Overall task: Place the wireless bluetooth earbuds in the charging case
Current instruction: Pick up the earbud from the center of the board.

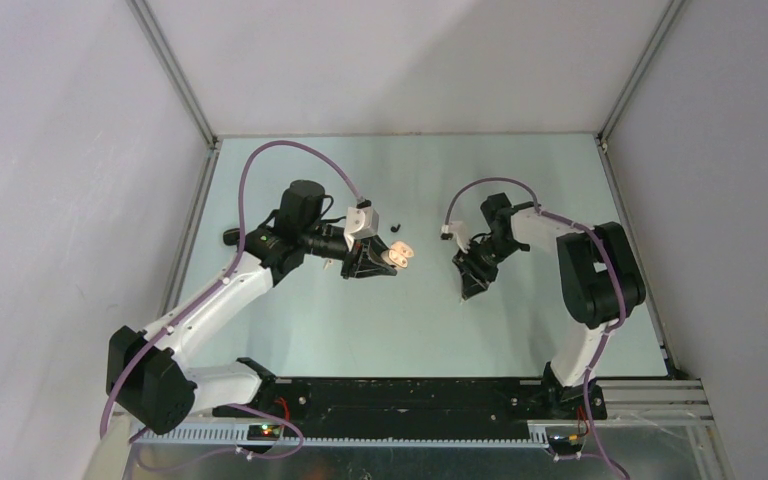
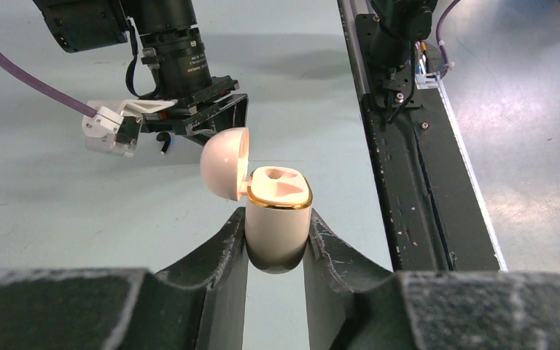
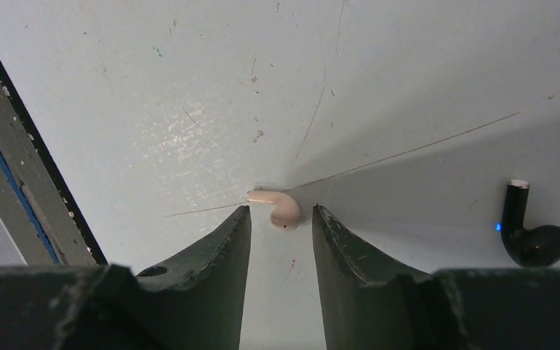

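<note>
My left gripper (image 2: 276,216) clamps the glossy cream-white, gold-rimmed charging case (image 2: 278,191), lid open, ready for the tiny cream-white earbud (image 3: 284,211) lying between the parted jaws of my right gripper (image 3: 281,220).

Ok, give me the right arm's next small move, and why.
Probably close the right end effector gently. The cream earbud lies on the table between the tips of its open jaws, not yet gripped, and the left end effector holds the charging case with lid open and both wells empty.
</note>
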Robot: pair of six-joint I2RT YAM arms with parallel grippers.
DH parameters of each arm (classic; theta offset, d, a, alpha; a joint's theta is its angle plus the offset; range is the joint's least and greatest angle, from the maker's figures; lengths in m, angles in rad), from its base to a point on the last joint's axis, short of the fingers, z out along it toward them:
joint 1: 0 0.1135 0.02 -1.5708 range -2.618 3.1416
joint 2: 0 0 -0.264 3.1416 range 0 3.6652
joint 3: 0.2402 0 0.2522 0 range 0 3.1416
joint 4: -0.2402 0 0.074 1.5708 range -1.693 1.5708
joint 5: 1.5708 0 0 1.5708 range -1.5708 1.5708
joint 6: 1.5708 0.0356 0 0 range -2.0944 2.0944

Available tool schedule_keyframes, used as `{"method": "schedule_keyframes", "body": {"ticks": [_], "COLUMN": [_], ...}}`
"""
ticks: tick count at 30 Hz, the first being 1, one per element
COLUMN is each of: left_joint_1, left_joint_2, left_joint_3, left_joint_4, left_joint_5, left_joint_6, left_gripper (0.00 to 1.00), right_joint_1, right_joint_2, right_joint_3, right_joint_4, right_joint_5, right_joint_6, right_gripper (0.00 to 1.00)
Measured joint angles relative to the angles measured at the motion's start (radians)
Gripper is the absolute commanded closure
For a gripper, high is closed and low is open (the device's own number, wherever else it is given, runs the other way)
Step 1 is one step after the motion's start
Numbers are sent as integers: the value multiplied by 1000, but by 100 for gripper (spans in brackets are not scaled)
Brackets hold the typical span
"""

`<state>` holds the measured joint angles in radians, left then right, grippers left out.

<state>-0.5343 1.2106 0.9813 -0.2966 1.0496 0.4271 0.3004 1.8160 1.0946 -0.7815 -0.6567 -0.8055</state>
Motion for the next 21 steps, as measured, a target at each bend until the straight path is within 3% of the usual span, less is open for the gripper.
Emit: {"method": "schedule_keyframes", "body": {"ticks": [7, 12, 21], "left_joint_1": [0, 0, 0], "left_joint_2": [0, 0, 0], "left_joint_3": [0, 0, 0], "left_joint_4": [-4, -5, -5], "left_joint_5": [0, 0, 0], "left_joint_6": [1, 2, 3], "left_gripper": [100, 100, 100], "right_joint_1": [13, 19, 15], "right_joint_2": [5, 8, 19], "right_joint_3": [3, 4, 7], "right_joint_4": [-1, -3, -16], "right_joint_5": [0, 1, -5], "right_joint_6": [0, -2, -8], "right_gripper": [62, 73, 74]}}
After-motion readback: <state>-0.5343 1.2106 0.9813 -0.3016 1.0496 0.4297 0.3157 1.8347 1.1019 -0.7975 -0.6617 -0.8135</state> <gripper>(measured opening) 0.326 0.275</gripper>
